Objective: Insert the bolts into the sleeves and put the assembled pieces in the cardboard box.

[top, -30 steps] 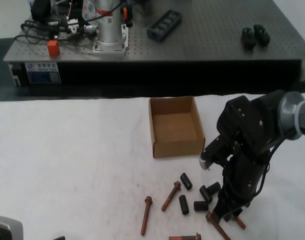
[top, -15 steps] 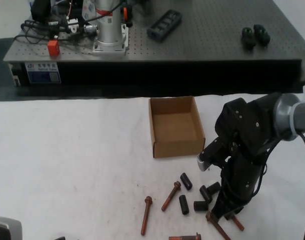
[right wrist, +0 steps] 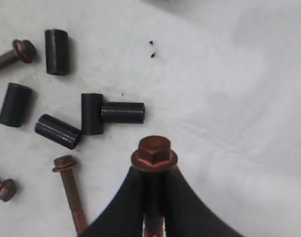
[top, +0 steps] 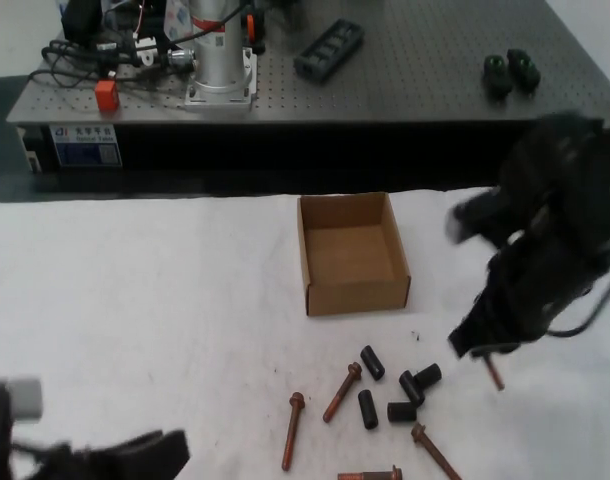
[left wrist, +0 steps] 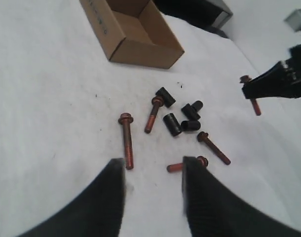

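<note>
My right gripper (top: 482, 350) hangs above the white cloth, right of the parts pile, shut on a copper bolt (top: 494, 373) that points down. In the right wrist view the bolt's hex head (right wrist: 154, 153) sits just above the right gripper (right wrist: 154, 174). Several black sleeves (top: 368, 408) (right wrist: 123, 112) and loose copper bolts (top: 292, 430) (left wrist: 126, 140) lie on the cloth in front of the cardboard box (top: 357, 297), which stands open. My left gripper (left wrist: 153, 163) is open and off to the left of the bolts, and shows blurred as the left gripper (top: 170, 450) at the front left.
A black perforated bench (top: 405, 70) with a metal post, cables, an orange block (top: 106, 95) and a black tray (top: 328, 48) runs along the back. White cloth (top: 135, 300) covers the work surface, bare to the left of the box.
My right gripper has risen and swung right, lifting a bolt off the cloth. The left arm has moved in from the front left corner toward the pile.
</note>
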Controlling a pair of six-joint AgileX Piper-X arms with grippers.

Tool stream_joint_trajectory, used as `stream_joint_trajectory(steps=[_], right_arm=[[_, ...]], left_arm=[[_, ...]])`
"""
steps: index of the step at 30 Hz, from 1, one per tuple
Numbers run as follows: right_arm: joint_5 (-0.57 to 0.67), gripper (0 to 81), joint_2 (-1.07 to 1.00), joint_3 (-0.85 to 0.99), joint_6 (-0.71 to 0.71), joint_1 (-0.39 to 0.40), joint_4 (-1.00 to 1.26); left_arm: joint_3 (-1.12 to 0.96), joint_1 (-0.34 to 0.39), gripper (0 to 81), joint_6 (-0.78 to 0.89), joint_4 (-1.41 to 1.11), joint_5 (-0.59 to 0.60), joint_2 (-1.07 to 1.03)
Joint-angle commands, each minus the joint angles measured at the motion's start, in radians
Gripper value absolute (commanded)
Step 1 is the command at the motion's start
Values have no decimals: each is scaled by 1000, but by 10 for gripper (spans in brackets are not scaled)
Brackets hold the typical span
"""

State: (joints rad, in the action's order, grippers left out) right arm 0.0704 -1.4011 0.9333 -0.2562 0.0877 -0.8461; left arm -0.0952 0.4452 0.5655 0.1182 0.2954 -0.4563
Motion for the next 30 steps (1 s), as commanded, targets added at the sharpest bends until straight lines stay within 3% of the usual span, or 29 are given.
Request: stream_joint_trajectory(steps=[1,5,14,21,30], right_arm=[[15,22,72,-21,16,-17,-31],[25,22,214,-89,47,-46,-62],[37,22,490,-246,177,-90,-87],[37,22,564,-274,189,-153,-149],[124,22,563,-274,193,-240,-127]], left_arm=[[-151,-2,342,-47,-1,36,-226],[-388,26,337,-196,38,110,-528],[-1042,233,337,-695,461,27,-1159],[-1418,331,337,-1021,737,-31,-1462],[-1592,379,337,-1191,829,-108,-1657]])
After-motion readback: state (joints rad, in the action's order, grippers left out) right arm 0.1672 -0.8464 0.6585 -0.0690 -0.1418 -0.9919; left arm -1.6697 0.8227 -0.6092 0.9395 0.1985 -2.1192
